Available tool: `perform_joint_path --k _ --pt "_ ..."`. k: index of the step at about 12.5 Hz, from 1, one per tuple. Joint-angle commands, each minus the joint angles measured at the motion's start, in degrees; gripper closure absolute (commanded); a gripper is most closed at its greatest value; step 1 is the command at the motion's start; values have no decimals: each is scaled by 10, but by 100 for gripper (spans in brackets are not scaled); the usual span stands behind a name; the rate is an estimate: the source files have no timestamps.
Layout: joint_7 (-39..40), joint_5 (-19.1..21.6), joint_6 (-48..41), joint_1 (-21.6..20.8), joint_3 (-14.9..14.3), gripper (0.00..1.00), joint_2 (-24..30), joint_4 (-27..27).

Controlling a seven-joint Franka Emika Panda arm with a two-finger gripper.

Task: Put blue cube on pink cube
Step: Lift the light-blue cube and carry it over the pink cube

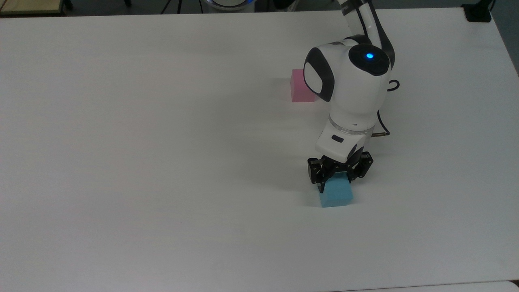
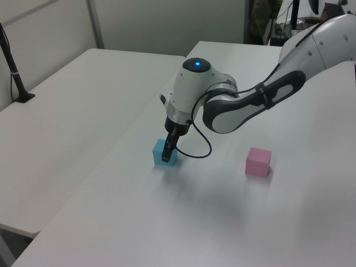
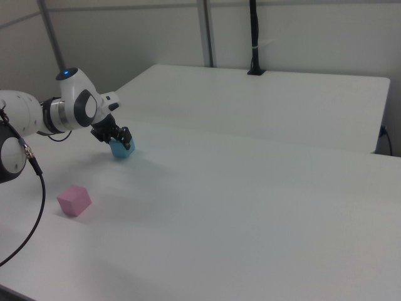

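Two cubes (image 1: pixel 335 194) (image 1: pixel 302 86) well apart (table (image 1: pixel 162 162) mid-area).

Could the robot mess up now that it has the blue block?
Maybe. The hand seems shut on the sides of the blue cube, but it might slip or tilt when lifted. The pink cube sits partly behind the arm in the top view, and it's the same size, so a slightly off landing could topple.
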State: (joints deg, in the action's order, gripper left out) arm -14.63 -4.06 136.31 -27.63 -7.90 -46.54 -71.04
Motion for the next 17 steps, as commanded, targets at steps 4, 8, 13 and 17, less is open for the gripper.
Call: perform_joint_path --k 4,8,13,17 --pt "-17 -7 4 -9 -17 43 142 -87" --pt "-14 -9 6 4 -8 42 265 -223" --pt "-11 -11 9 7 22 39 438 -440" --pt "-10 -11 11 6 24 35 509 -533"
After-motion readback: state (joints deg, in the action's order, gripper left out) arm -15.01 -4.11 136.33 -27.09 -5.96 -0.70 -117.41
